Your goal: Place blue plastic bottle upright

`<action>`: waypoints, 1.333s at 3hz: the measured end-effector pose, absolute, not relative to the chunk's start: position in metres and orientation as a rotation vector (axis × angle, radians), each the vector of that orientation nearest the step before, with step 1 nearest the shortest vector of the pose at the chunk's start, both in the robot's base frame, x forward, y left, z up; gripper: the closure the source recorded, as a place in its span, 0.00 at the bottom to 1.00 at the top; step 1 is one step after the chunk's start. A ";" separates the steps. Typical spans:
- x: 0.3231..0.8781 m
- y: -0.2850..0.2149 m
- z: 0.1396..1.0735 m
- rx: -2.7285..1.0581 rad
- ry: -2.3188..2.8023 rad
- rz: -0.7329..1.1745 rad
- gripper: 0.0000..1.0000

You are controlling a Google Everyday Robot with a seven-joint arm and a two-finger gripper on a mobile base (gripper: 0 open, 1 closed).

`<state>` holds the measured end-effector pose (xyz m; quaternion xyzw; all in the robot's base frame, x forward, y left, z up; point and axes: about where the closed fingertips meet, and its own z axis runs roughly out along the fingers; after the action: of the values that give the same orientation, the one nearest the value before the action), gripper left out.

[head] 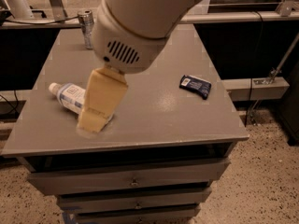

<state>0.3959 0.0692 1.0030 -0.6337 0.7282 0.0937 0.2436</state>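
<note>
One blue plastic bottle [70, 95] lies on its side at the worktop [159, 111] left, cap pointing left. Gripper [92, 121] sits over its base end; apart or together, can't tell. Risk: off-centre contact could roll the bottle toward the edge.

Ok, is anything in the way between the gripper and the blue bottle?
Nothing visible. The gripper hangs well above the blue plastic bottle, covering its base end; the bottle lies on its side. The can stands far behind it, the dark packet well off to the side.
</note>
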 end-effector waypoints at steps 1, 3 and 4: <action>0.387 0.073 1.017 -1.729 1.959 0.232 0.00; 0.402 0.082 1.008 -1.670 1.998 0.212 0.00; 0.455 0.119 0.968 -1.590 2.069 0.183 0.00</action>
<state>0.4551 0.1194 0.9683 -0.5870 0.7637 0.0677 0.2601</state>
